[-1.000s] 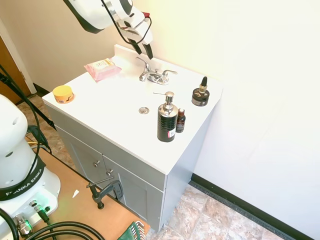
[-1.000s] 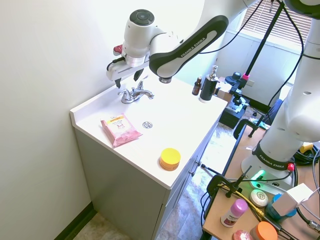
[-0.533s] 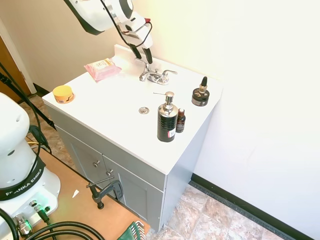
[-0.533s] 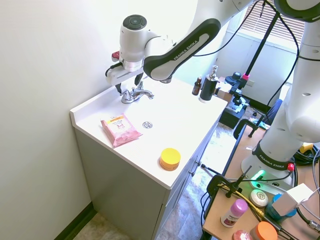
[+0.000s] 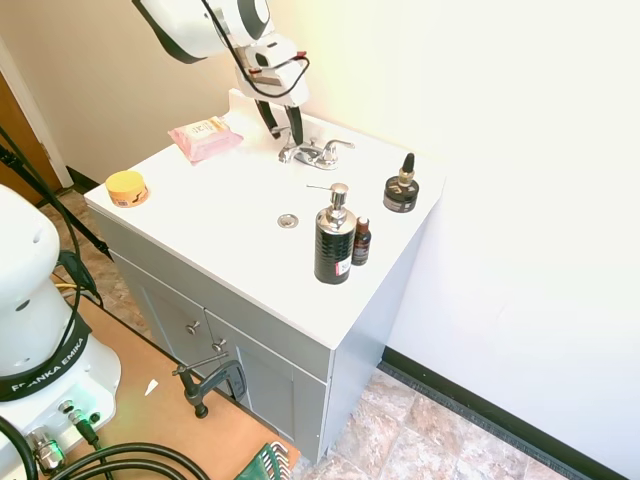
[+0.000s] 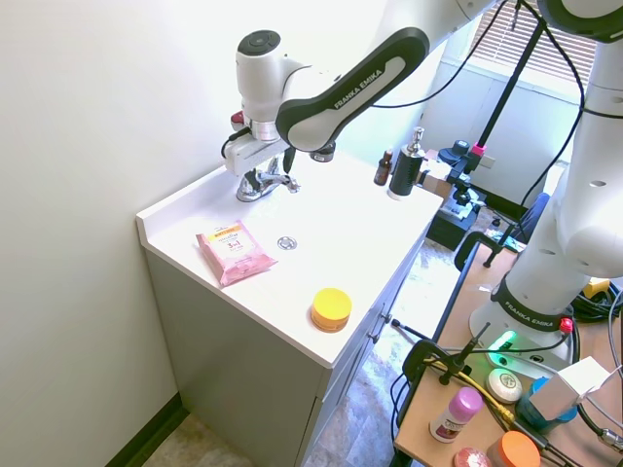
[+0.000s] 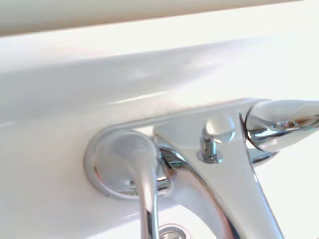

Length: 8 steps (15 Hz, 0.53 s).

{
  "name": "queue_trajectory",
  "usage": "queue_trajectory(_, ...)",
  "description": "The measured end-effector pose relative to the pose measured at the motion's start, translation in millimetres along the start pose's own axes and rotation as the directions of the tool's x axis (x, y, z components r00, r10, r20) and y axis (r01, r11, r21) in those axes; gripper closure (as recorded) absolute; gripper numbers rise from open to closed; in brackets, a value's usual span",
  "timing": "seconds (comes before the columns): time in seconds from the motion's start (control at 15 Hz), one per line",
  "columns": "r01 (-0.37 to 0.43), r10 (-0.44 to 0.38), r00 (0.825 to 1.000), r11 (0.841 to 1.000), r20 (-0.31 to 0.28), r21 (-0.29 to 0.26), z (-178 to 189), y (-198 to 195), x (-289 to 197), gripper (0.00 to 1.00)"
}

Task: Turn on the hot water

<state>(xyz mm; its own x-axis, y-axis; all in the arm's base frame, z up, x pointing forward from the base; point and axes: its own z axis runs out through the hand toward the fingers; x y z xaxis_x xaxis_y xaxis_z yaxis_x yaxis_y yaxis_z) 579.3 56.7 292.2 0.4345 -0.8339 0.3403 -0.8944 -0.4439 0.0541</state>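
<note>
**Gripper drops onto the faucet handle nearest the wipes pack**

Over the last second the gripper (image 5: 283, 122) has come down from above the back edge of the vanity top (image 5: 230, 225) to the level of the chrome faucet (image 5: 313, 152), and it has swung round so that its dark fingers now hang almost straight down. In the first exterior view they sit at the handle on the side of the pink wipes pack (image 5: 204, 138); the second exterior view shows the gripper (image 6: 277, 163) right over the faucet (image 6: 261, 183), hiding that handle. The jaws look slightly parted with the lever between or just beside them, but I cannot tell whether they are touching it, so no grip can be claimed. My reading is that the approach is finished and the turn itself has not begun; no water shows at the spout.

The faucet stands at the middle of the vanity top's back edge, against the low backsplash. Its long axis runs along that back edge, one lever handle reaching toward the wipes pack, the other toward the round black jar (image 5: 401, 192) near the far corner. The short spout points forward, toward the drain (image 5: 288, 221) and the front edge. In the wrist view the faucet (image 7: 209, 164) fills the picture from close by: a round base, the centre body with its small lift knob, and one lever running out of frame
</note>
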Motion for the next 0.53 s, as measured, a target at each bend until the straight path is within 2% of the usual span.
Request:
queue_trajectory(0.27, -0.01, 0.01, 1.0, 1.0, -0.021, -0.013, 4, 6, 4, 0.0)
queue_trajectory(0.4, 0.009, -0.008, 1.0, 1.0, 0.019, -0.013, 0, 14, 4, 0.0)
queue_trajectory(0.53, 0.038, -0.038, 0.995, 0.999, 0.094, 0.0, -12, 35, 8, 0.0)
